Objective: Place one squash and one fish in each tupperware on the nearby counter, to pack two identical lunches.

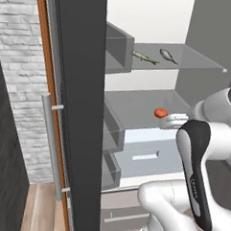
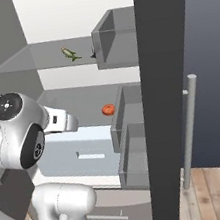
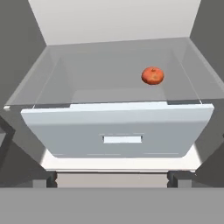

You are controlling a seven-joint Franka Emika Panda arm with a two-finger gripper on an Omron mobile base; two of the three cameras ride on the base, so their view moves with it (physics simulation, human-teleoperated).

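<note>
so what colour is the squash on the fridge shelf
Orange-red squash, clearest in the hand view.

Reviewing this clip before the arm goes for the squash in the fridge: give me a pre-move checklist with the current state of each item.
1. Fridge door swung open: ok.
2. Squash in sight on the middle shelf, nothing touching it: ok.
3. Tool open and holding nothing: ok.
4. Tool lined up with the squash: not ok, the squash sits right of centre in the hand view.
5. Both fish on the upper shelf, yellow-green fish and grey fish: ok.
6. Second squash located: cannot tell.
</note>
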